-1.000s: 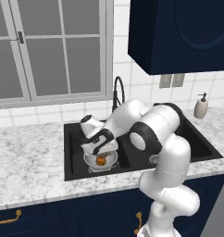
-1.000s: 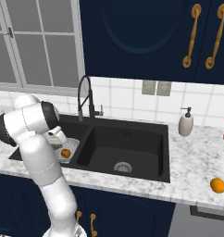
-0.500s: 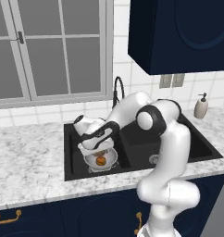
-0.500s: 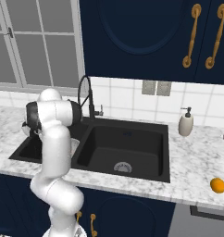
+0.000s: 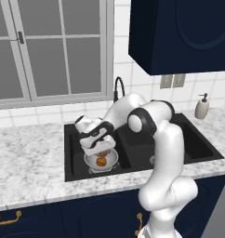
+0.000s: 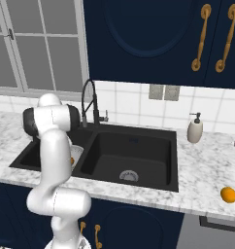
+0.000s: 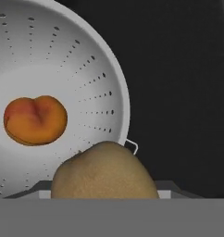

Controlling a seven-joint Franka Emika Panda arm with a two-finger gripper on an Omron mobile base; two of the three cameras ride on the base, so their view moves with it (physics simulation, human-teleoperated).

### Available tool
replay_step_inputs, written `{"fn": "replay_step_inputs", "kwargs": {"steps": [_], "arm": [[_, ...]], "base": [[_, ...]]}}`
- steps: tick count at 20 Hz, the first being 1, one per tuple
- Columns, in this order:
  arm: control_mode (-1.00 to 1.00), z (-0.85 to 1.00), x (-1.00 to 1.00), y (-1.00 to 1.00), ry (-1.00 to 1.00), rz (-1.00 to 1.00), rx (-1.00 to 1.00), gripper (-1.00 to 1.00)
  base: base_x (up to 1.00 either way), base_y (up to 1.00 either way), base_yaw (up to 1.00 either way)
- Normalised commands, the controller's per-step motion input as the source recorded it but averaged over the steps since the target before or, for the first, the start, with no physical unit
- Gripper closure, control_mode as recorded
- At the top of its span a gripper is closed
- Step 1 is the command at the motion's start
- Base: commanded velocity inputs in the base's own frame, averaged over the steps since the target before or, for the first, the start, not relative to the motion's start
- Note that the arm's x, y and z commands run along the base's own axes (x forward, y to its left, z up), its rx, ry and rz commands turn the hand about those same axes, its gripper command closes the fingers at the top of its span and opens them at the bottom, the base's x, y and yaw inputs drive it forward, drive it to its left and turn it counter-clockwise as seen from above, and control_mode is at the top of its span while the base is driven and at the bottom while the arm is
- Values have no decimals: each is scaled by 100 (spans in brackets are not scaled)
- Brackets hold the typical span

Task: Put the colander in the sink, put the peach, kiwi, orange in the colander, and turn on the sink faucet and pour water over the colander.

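Black matte double-basin sink (image 6: 134,168) set in grey-white marbled counter (image 6: 207,168). White arm (image 6: 54,160) stands over left basin, w/ white perforated colander (image 6: 76,154) edge beside it. Black gooseneck faucet (image 6: 89,99) behind; beige soap pump bottle (image 6: 194,129) at right; orange ball (image 6: 228,194) near counter front.

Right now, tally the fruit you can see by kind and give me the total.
Peach, lying in the colander: 1
Kiwi, close in front of the hand camera at the gripper: 1
Orange, on the counter right of the sink: 1
Total: 3
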Motion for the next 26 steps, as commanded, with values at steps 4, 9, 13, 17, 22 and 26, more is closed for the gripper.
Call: {"fn": "replay_step_inputs", "kwargs": {"steps": [4,9,13,17,22,26], "arm": [[-100,-30,0,-29,-1,-3,13,100],[-100,-22,0,-13,-2,-1,15,100],[-100,-19,0,-3,0,-4,4,100],[-100,-16,4,0,0,-8,0,100],[-100,-14,17,0,0,-9,0,100],[-100,-13,22,0,0,-9,0,100]], "base": [[0,0,0],[0,0,0],[0,0,0],[0,0,0],[0,0,0],[0,0,0]]}}
